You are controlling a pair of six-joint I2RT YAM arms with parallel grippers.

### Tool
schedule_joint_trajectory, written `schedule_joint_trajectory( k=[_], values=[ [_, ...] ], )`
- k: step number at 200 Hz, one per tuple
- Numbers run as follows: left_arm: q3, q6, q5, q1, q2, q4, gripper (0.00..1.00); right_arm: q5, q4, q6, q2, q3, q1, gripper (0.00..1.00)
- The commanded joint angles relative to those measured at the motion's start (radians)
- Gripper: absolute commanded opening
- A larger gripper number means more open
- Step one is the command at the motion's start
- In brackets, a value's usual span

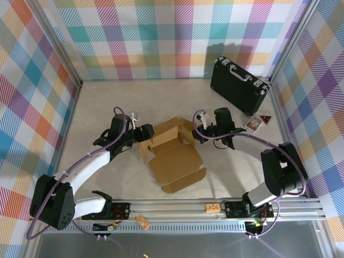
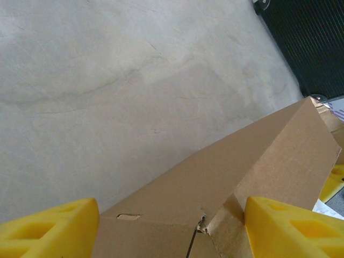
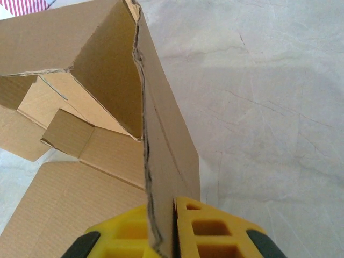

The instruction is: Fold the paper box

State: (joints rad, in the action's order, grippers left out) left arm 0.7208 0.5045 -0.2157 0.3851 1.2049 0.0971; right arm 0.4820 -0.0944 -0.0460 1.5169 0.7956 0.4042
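Observation:
The paper box [image 1: 173, 156] is a brown cardboard sheet lying mid-table, its near panel flat and its far walls partly raised. My left gripper [image 1: 141, 132] sits at the box's far left corner. In the left wrist view its yellow fingers [image 2: 48, 228] stand wide apart, open, with a raised cardboard wall [image 2: 215, 177] filling the gap between them. My right gripper [image 1: 196, 134] is at the far right wall. In the right wrist view that gripper [image 3: 173, 226] is shut on the upright edge of the box wall [image 3: 161, 140].
A black hard case [image 1: 239, 86] with silver trim stands at the back right, with small cards [image 1: 253, 123] beside it. Plaid walls enclose the table on three sides. A metal rail [image 1: 177, 207] with small bits on it runs along the near edge.

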Motion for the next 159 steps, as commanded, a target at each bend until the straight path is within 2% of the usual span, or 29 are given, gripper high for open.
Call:
schedule_joint_trajectory(
  k=[1, 66, 116, 159],
  values=[
    [-0.005, -0.015, 0.005, 0.012, 0.022, 0.092, 0.71, 0.001, 0.055, 0.012, -0.021, 0.056, 0.011, 0.11],
    [-0.009, -0.014, 0.006, 0.011, 0.024, 0.085, 0.71, -0.046, 0.113, 0.074, -0.003, 0.073, 0.060, 0.13],
    [-0.014, -0.010, -0.005, 0.012, 0.020, 0.081, 0.71, -0.018, -0.028, 0.113, -0.040, -0.062, 0.097, 0.24],
    [-0.028, -0.002, -0.014, 0.023, -0.004, 0.073, 0.67, -0.016, -0.031, 0.110, -0.064, -0.098, 0.096, 0.31]
  ],
)
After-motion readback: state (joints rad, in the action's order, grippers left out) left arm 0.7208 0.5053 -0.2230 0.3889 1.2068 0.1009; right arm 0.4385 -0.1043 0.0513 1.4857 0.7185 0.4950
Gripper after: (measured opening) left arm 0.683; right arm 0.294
